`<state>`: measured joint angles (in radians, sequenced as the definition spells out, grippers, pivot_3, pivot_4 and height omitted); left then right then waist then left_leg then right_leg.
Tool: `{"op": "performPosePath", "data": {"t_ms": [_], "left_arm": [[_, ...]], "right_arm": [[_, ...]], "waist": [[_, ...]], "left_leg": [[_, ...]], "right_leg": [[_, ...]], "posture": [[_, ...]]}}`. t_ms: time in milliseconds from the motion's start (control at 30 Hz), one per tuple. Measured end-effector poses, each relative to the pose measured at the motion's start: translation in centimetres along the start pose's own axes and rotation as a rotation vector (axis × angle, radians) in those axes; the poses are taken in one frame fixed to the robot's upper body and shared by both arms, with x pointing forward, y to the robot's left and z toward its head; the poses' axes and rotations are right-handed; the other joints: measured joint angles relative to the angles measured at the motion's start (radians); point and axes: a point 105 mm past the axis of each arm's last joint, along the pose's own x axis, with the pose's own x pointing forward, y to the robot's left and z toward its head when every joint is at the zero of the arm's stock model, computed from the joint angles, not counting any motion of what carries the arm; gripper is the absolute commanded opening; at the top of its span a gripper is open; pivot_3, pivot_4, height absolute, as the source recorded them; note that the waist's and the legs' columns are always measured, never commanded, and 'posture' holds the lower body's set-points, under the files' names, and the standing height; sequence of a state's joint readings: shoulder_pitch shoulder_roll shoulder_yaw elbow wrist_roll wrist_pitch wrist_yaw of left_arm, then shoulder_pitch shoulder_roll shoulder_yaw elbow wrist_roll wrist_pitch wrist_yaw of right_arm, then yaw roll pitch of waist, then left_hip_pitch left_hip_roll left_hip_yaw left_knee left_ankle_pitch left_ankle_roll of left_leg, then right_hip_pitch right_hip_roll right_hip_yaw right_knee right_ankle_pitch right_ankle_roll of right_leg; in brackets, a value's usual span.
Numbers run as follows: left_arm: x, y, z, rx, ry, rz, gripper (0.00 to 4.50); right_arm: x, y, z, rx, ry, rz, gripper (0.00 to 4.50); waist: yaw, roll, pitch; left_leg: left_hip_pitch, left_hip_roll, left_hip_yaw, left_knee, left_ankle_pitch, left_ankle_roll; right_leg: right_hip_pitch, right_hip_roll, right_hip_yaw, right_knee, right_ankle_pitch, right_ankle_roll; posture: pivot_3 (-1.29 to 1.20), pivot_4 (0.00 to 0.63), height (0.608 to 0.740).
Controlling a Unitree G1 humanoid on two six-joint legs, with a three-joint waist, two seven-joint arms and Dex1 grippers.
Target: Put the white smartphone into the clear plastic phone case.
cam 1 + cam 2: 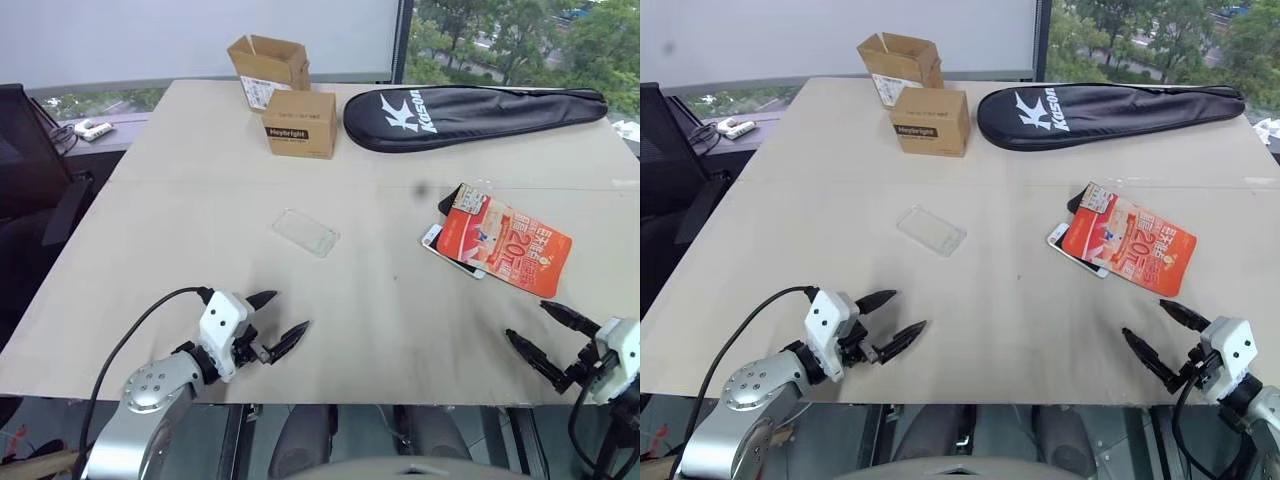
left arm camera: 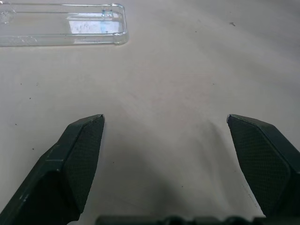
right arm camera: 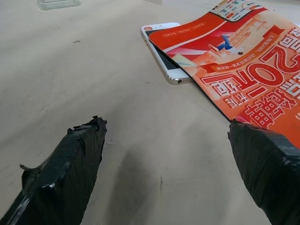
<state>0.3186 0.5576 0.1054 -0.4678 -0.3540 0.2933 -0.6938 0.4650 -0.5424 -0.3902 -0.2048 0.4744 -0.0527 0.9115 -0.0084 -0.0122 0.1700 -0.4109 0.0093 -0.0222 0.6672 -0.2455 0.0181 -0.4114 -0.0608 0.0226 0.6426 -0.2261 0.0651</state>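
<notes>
Left eye view, clear plastic phone case (image 1: 306,232) flat, long axis diagonal

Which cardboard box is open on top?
The farther cardboard box, by the table's back edge: its flaps stand open. The nearer box, labelled Heybright, is shut.

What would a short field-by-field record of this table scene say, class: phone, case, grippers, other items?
white smartphone: flat on the table, mostly covered by the orange-red packet
clear plastic phone case: empty, lying flat mid-table, apart from the phone
left gripper: open, holding nothing, short of the case
right gripper: open, holding nothing, short of the packet
far side: two cardboard boxes, black racket cover
task state: phone not yet in case
</notes>
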Motion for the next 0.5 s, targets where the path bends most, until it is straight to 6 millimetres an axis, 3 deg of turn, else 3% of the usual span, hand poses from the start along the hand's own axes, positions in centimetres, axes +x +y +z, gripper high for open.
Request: {"op": "performPosePath", "data": {"t_ms": [500], "left_arm": [[0.0, -0.1, 0.6, 0.013, 0.006, -0.009, 4.42]], "right_arm": [[-0.7, 0.0, -1.2, 0.040, 0.065, 0.004, 4.50]], "waist": [[0.001, 0.001, -0.001]], "left_leg": [[0.000, 0.000, 0.000, 0.000, 0.000, 0.000]], "right_leg": [[0.000, 0.000, 0.000, 0.000, 0.000, 0.000]], "posture": [[0.00, 0.150, 0.740]]}}
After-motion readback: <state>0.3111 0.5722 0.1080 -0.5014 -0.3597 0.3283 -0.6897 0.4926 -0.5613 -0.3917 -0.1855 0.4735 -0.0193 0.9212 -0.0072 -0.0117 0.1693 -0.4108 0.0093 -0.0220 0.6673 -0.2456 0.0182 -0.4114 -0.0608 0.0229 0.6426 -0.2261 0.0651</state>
